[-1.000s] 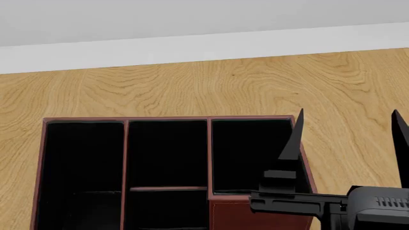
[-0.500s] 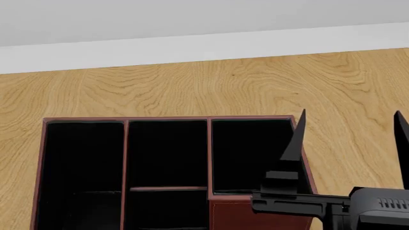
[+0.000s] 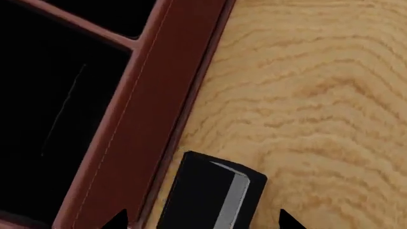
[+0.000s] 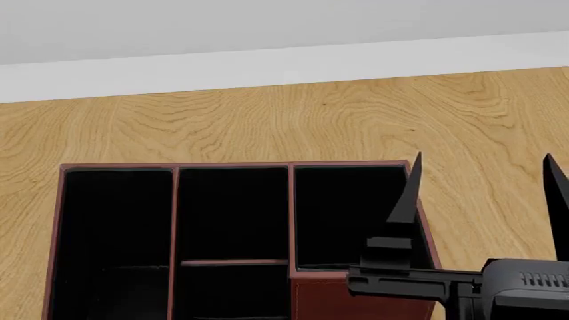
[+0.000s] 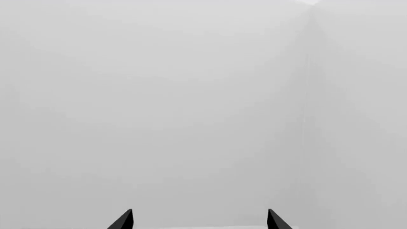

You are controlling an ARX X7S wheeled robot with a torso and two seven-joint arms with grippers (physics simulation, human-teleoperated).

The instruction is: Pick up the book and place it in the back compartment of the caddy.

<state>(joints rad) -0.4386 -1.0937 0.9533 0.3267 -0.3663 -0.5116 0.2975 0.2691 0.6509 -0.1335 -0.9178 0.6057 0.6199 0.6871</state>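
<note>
Left wrist view: book (image 3: 213, 195) lies at lower centre on the table (image 3: 318, 95), just beside the caddy (image 3: 159, 109), between spread left gripper (image 3: 202, 220) tips, lined up for grasping. Right gripper (image 4: 484, 190) also spread, empty.

Bright, even, shadowless, sharp renders

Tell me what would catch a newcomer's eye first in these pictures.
First the caddy, a dark red-brown box with black insides in three columns, filling the lower left of the head view on the wooden floor. Next the right pincer, open, its black fingers raised by the caddy's right wall. In the left wrist view, the book lies on the floor beside the caddy.
</note>
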